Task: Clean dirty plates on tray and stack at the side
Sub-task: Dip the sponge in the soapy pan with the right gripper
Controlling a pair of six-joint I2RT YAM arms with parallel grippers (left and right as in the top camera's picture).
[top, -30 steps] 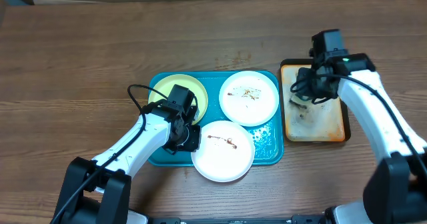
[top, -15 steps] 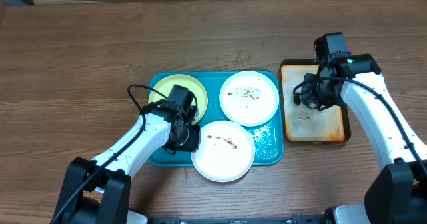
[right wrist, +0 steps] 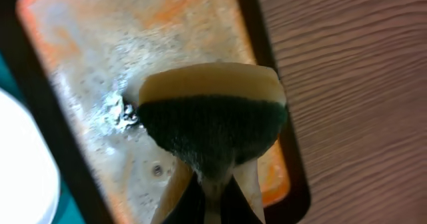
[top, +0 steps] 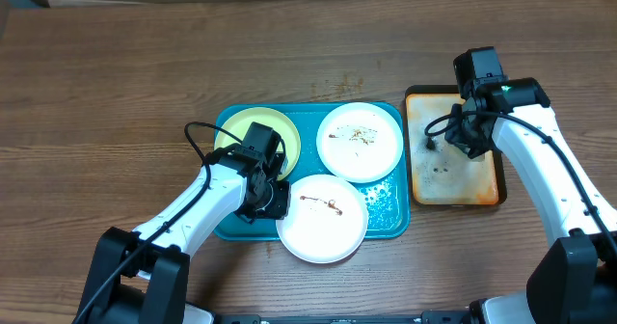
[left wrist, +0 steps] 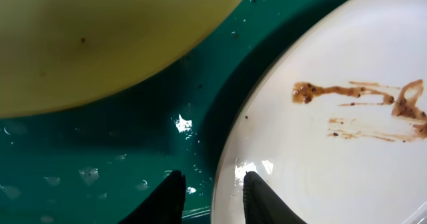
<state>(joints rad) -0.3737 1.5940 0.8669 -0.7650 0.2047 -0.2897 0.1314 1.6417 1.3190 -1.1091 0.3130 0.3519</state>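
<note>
The teal tray (top: 388, 206) holds a yellow-green plate (top: 241, 128) at its left, a white plate (top: 360, 141) with brown smears at its back right, and a front white plate (top: 323, 220) with a brown smear that overhangs the tray's front edge. My left gripper (top: 274, 197) straddles the left rim of the front white plate (left wrist: 333, 151), one finger on the plate and one on the tray side (left wrist: 210, 179). My right gripper (top: 471, 136) is shut on a yellow and dark green sponge (right wrist: 210, 114), held above the orange tray (top: 453, 177).
The orange, black-rimmed tray (right wrist: 73, 64) has a wet, soapy surface and stands right of the teal tray. Water drops lie on the teal tray floor (left wrist: 100, 157). The yellow-green plate (left wrist: 100, 37) lies close to my left gripper. Bare wooden table surrounds both trays.
My right gripper has shifted slightly right and to the front over the orange tray with the sponge in it. The left arm and the plates have not moved.
</note>
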